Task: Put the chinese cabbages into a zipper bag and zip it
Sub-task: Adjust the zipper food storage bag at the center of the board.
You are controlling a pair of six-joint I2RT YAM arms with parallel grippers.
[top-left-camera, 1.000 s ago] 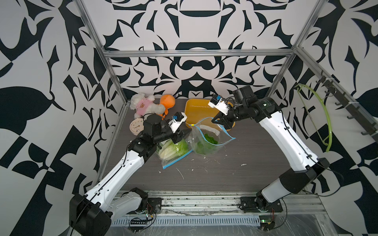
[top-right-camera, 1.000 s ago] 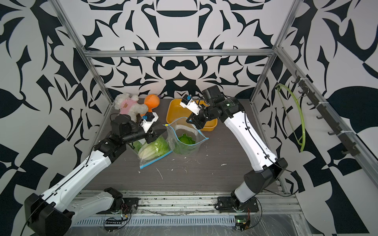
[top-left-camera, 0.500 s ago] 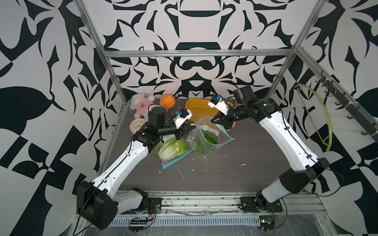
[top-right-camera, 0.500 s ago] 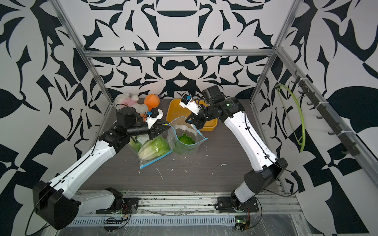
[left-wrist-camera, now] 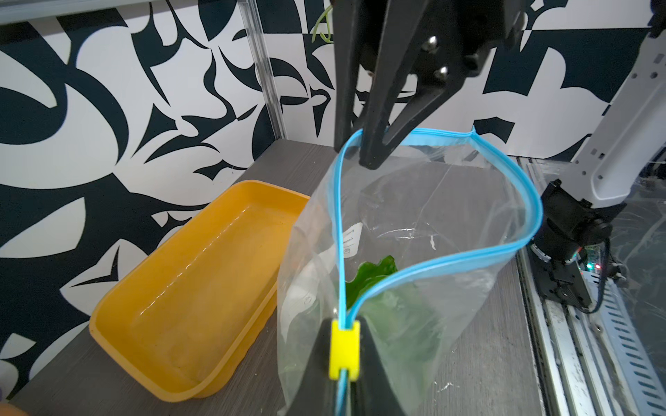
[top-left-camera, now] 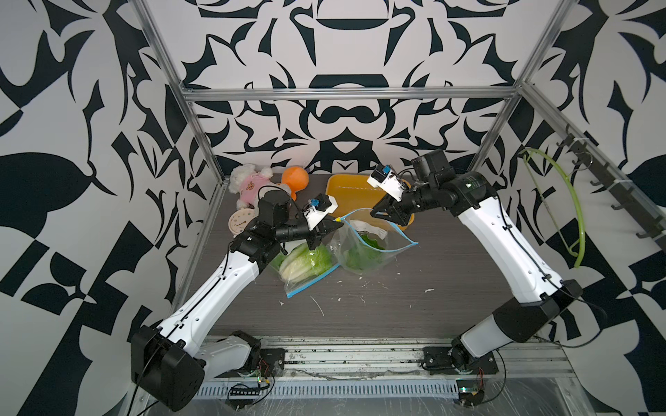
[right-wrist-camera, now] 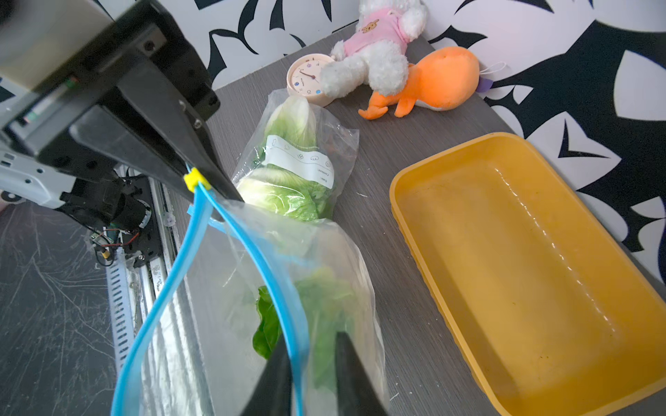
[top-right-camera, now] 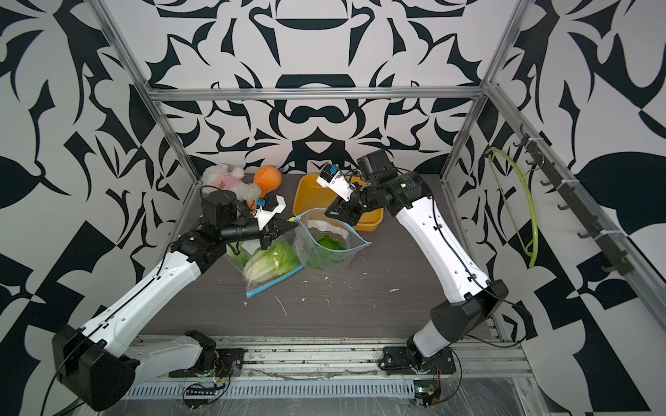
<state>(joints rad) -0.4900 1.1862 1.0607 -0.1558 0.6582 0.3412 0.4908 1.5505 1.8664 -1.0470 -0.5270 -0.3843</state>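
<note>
A clear zipper bag (top-left-camera: 374, 252) with a blue rim stands upright and open at mid-table. One green chinese cabbage (left-wrist-camera: 374, 273) sits inside it. My left gripper (left-wrist-camera: 344, 324) is shut on the yellow slider (left-wrist-camera: 344, 354) at the bag's left corner. My right gripper (right-wrist-camera: 311, 345) is open, its fingers straddling the blue rim at the far side with a gap around it. In both top views more pale-green cabbages (top-left-camera: 306, 261) (top-right-camera: 270, 259) lie in a second bag flat on the table, just left of the upright one and under my left wrist.
An empty yellow tub (top-left-camera: 333, 180) stands right behind the upright bag, under my right wrist. A white plush in pink (top-left-camera: 248, 183), an orange plush (top-left-camera: 295, 178) and a small clock (top-left-camera: 239, 223) crowd the back left corner. Leaf scraps (top-left-camera: 317, 306) litter the front.
My left gripper swung from over the flat bag to the upright bag's corner and shut on the slider. My right gripper, shut on the rim before, has parted its jaws.
</note>
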